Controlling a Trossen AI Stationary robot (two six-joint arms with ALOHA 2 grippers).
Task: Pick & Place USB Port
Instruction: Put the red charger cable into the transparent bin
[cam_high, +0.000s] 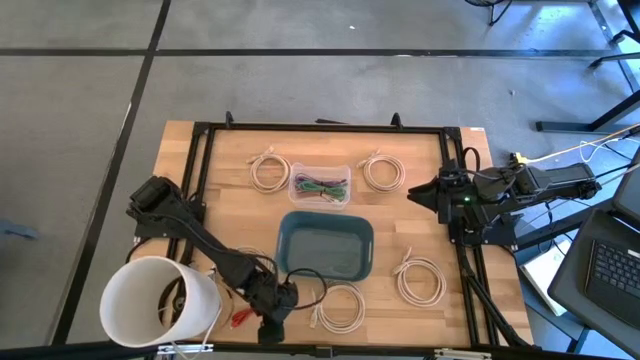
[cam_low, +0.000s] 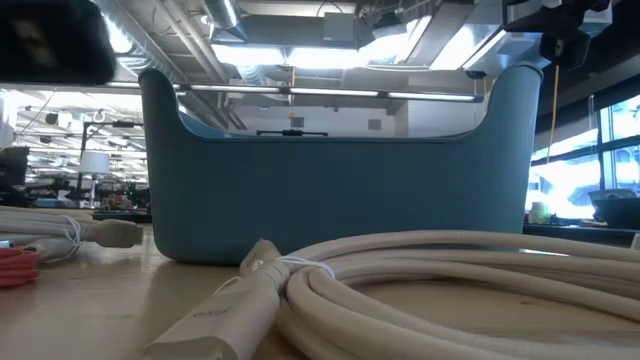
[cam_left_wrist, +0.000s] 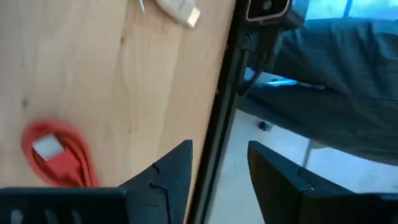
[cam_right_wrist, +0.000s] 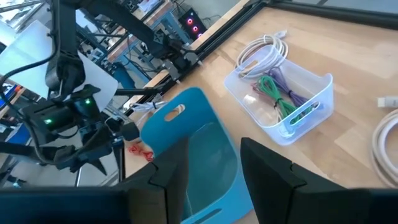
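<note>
Several white coiled USB cables lie on the wooden table; the nearest coil (cam_high: 340, 308) (cam_low: 450, 290) rests flat beside the near edge, and a white plug (cam_left_wrist: 180, 11) shows in the left wrist view. A small red cable bundle (cam_high: 240, 318) (cam_left_wrist: 59, 158) lies on the wood close to my left gripper (cam_high: 272, 330) (cam_left_wrist: 217, 149). That gripper is open and hangs over the black frame rail at the table's near edge, touching nothing. My right gripper (cam_high: 412, 195) (cam_right_wrist: 214, 146) is open and waits at the table's right side, pointing left.
A blue bin (cam_high: 290, 240) (cam_low: 340, 190) (cam_right_wrist: 186, 118) stands mid-table. Behind it is a clear tray (cam_high: 295, 172) (cam_right_wrist: 311, 118) with green and purple cables. A white bucket (cam_high: 160, 300) sits at the near left corner. More white coils (cam_high: 268, 172) (cam_high: 383, 172) (cam_high: 420, 280) lie around.
</note>
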